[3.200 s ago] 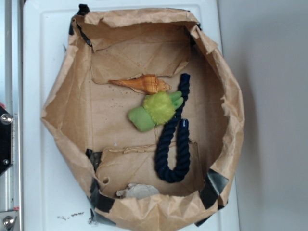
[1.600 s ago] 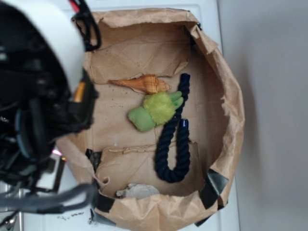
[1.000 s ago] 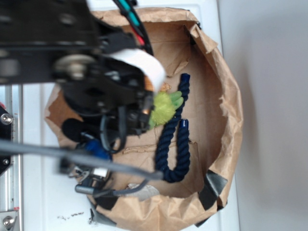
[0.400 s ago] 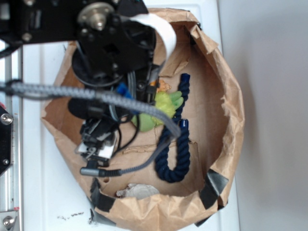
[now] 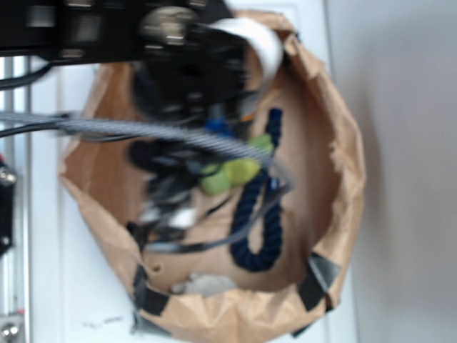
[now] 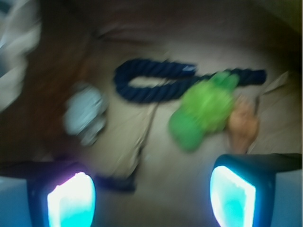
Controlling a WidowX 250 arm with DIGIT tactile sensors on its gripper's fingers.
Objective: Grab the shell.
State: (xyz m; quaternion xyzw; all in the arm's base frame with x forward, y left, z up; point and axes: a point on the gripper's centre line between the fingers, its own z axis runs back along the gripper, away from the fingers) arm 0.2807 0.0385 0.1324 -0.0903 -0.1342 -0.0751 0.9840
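In the exterior view, the black robot arm (image 5: 178, 93) with its grey braided cable is blurring across the left half of the crumpled brown paper bag (image 5: 343, 164) sitting on the white table (image 5: 50, 286). It is hiding the slim orange-tan spiral shell completely here, and the end effector itself is blurred, so its opening is hard to read from this view. The fuzzy lime-green plush toy (image 5: 232, 171) is peeking out beside the dark navy rope loop (image 5: 257, 221), and a pale grey lumpy object (image 5: 203, 286) is lying near the bag's lower wall.

In the wrist view, the end effector (image 6: 151, 191) is standing wide apart and holding nothing, its two glowing fingertips (image 6: 232, 196) framing bare paper. The shell (image 6: 244, 125) is lying toward the right fingertip, seemingly touching the plush toy's side. The risk is that a descent from here is likely closing on the soft toy or on empty paper, since the shell is sitting off-centre; the blur is making exact alignment hard to judge.
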